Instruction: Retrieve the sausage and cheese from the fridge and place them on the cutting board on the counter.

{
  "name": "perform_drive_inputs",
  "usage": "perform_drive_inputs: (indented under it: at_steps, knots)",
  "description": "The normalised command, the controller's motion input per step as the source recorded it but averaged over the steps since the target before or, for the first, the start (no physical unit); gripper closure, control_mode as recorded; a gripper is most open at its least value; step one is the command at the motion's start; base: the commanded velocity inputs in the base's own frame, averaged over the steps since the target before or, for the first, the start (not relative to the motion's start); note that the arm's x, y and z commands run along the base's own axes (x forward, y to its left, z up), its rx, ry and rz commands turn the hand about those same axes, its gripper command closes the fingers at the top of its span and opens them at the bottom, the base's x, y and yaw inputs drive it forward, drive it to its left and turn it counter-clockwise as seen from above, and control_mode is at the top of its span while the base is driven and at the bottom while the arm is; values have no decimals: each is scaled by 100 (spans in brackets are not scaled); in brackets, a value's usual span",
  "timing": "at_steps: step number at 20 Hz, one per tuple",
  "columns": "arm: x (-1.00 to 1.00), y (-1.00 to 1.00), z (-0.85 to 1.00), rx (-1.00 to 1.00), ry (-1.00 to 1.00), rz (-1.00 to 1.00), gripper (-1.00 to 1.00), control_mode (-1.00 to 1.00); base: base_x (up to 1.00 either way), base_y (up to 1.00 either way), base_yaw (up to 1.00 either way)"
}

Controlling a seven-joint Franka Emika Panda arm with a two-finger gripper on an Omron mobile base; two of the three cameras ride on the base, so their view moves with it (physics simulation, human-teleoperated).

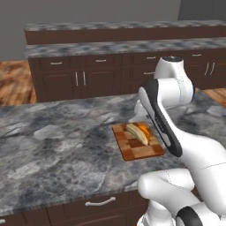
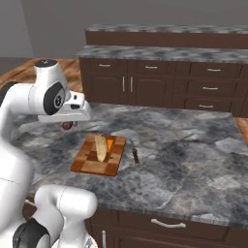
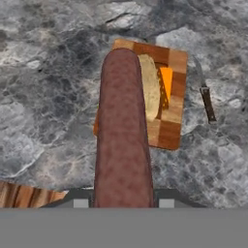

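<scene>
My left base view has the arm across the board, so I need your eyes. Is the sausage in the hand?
Observer: Yes. In the hand view the hand is shut on the sausage, which points toward the cutting board.
Operator: Is it down on the board yet?
Observer: No. In the right base view its dark end shows under the hand, off to one side of the board, not on it.
Operator: Is anything lying next to the board?
Observer: A knife lies on the counter, close to the board's edge on the side away from the hand, not touching it.
</scene>
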Motion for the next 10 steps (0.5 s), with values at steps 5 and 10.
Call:
perform_drive_inputs:
  at_steps: [5,10]
  knots:
    - [72,4,-77,0,1,6,100,-100,0,0,0]
    - [83,0,-78,0,4,8,100,-100,0,0,0]
